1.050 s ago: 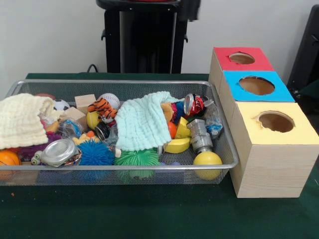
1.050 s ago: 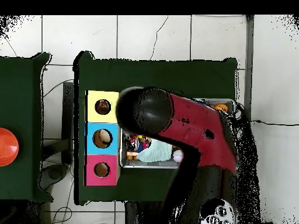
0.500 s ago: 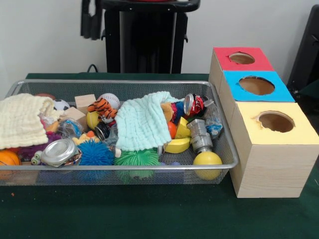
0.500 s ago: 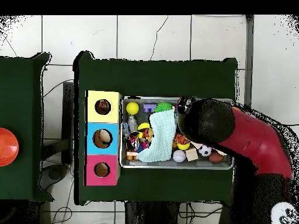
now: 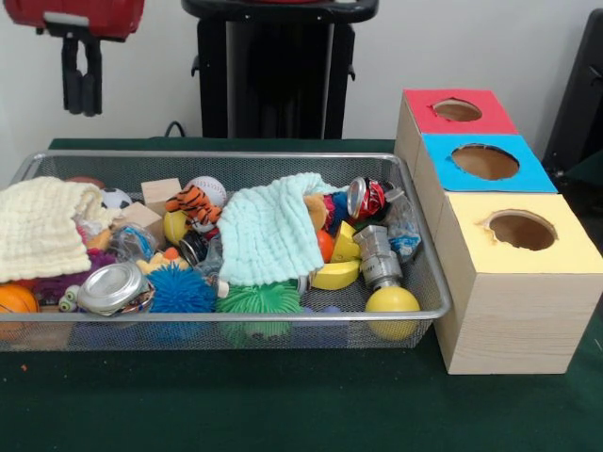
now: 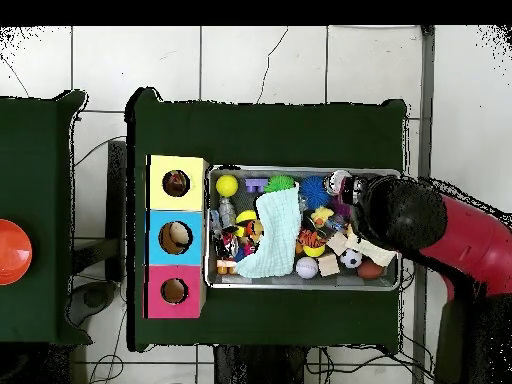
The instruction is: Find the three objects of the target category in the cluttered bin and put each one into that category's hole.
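A wire bin holds mixed clutter: a mint cloth, a cream cloth, a tiger toy, a baseball, a wooden block, a crushed red can, a metal cylinder, a yellow ball and spiky balls. To its right stand three boxes with holes: red, blue and yellow. My gripper hangs high above the bin's left end, closed and holding nothing. In the overhead view the arm covers the bin's right end.
Green cloth covers the table in front of the bin. A round metal lid and an orange ball lie at the bin's front left. A pale object shows inside the blue box's hole. A second table carries an orange disc.
The arm has swung from above the bin's end near the boxes across the bin to its other end. In the front view the gripper moved left and a little lower. The bin's contents have not shifted.
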